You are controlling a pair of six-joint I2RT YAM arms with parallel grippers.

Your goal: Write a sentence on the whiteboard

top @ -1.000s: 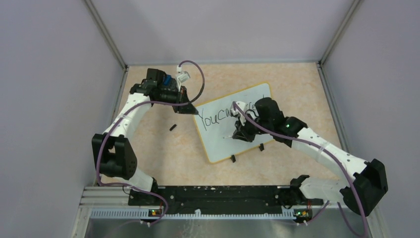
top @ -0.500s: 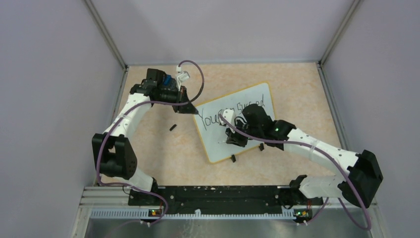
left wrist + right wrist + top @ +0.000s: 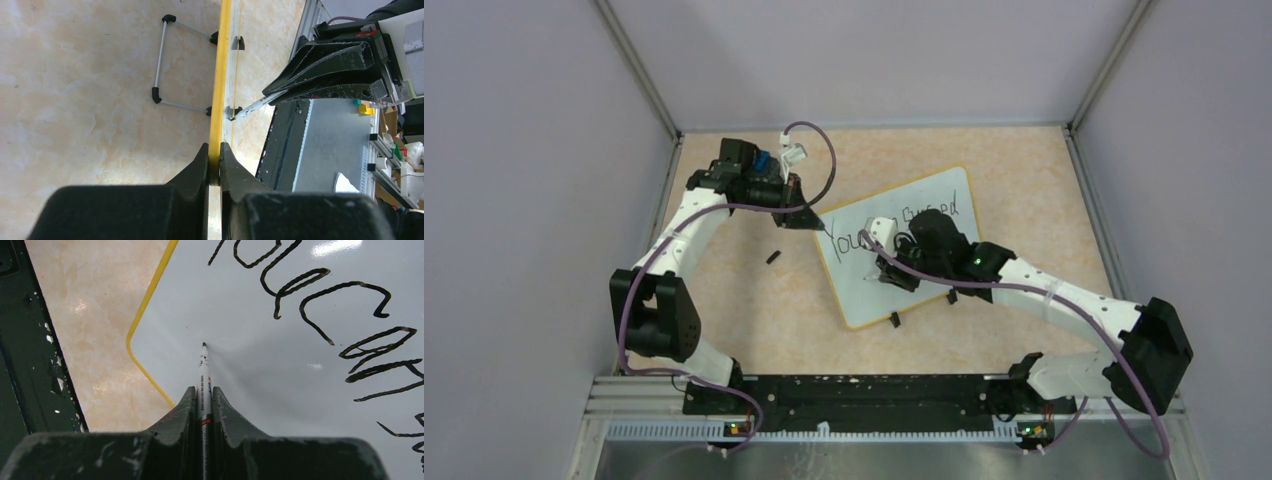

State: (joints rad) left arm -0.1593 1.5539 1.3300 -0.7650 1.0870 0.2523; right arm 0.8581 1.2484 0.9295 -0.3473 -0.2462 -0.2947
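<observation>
Evidently the left gripper (image 3: 214,150) clamps the far-left rim of the whiteboard (image 3: 864,295) to steady it mid-table (image 3: 754,300). The right gripper (image 3: 202,392), jaws squeezed on the marker (image 3: 203,370), poises its tip at blank surface nearside of the sentence (image 3: 852,240), likely for the last word.

Pale lavender walls (image 3: 534,150) are closing in the left, top and right of the overhead view, grey metal posts (image 3: 639,68) standing in both upper corners. A beige marbled tabletop (image 3: 1024,180) is filling the centre, a metal rail (image 3: 824,430) running along the bottom.
</observation>
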